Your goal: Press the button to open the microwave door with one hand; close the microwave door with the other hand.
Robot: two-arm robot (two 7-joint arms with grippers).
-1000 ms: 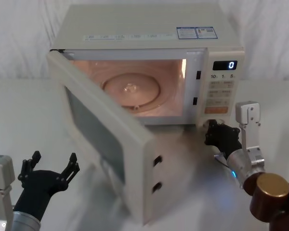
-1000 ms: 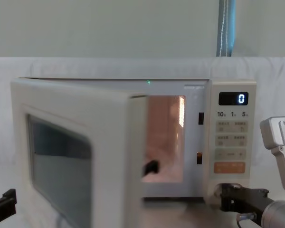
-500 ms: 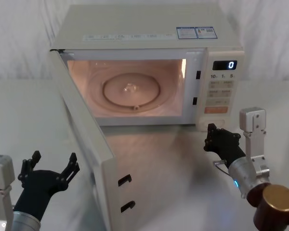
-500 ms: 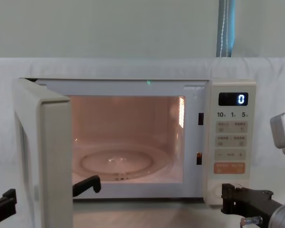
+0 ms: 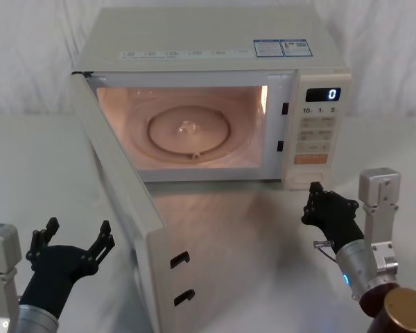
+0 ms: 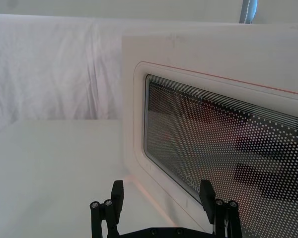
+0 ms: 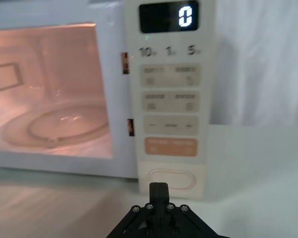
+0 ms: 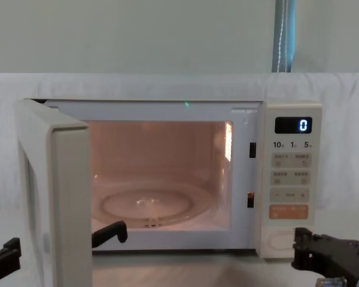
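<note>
Standing wide open, the microwave door (image 5: 128,208) shows the lit inside. Right tool (image 5: 327,206), prongs together, hangs just before the button (image 7: 171,179), apart from it. Left tool (image 5: 71,247) waits spread wide beside the door.

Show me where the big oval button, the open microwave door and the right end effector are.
button (image 7: 171,179): right wrist view, centre of the oval key.
microwave door (image 5: 125,201): head view, inner face.
right end effector (image 5: 315,191): head view, fingertips.
</note>
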